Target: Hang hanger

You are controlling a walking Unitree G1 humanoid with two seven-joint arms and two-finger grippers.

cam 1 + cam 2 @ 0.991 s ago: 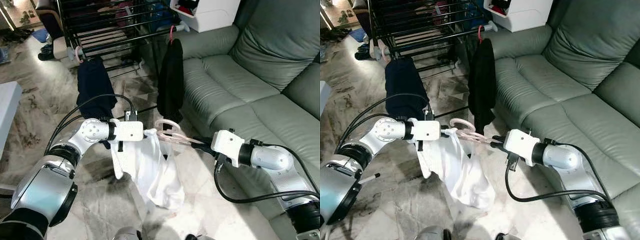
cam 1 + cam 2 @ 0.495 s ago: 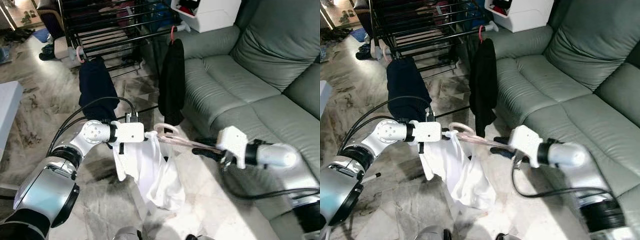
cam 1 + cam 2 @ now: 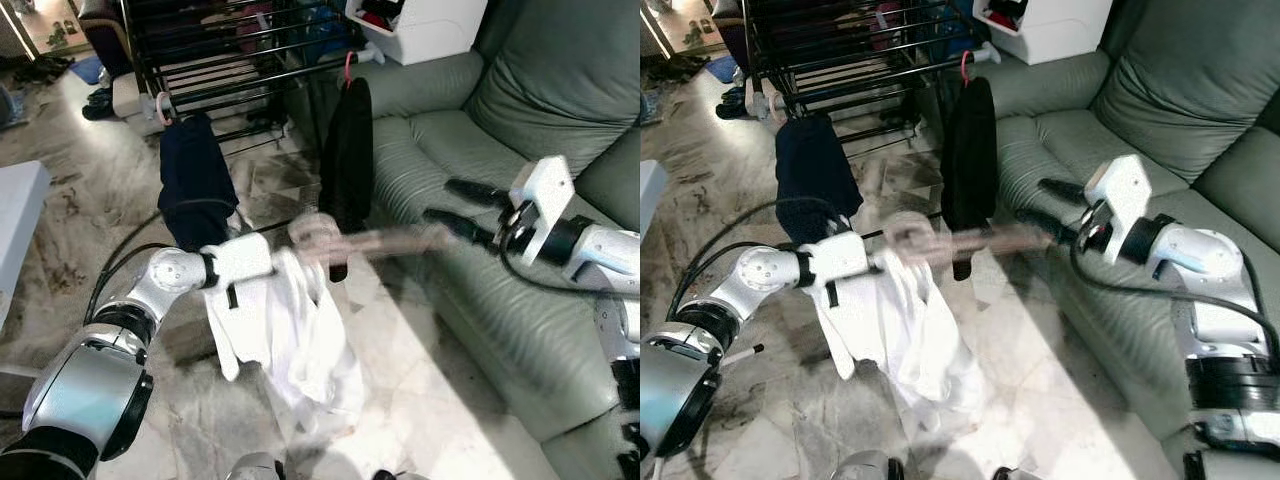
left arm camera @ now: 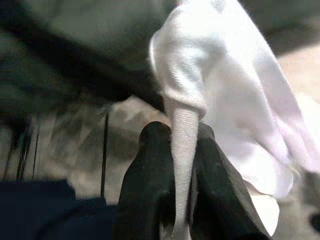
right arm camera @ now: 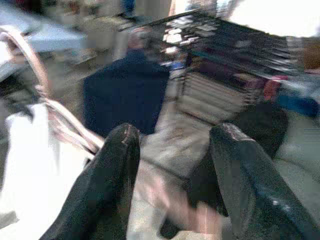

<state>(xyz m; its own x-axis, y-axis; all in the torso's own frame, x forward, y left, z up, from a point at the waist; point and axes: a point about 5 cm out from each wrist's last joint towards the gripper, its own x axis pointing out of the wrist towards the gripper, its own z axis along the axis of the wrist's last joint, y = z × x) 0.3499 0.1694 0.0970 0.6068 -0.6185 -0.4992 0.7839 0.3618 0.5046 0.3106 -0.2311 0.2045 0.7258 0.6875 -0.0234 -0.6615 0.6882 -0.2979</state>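
The left gripper (image 4: 181, 210) pinches a white shirt (image 3: 295, 340) draped on a blurred pink hanger (image 3: 345, 240) below the drying rack (image 3: 230, 50). The right gripper (image 3: 450, 207), fingers spread and empty, hovers over the green sofa (image 3: 520, 100).

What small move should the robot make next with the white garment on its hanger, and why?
Probably raise the left gripper toward the drying rack. It alone holds the white garment on the pink hanger; the right gripper is open and apart, and the hanger hangs below the rails.
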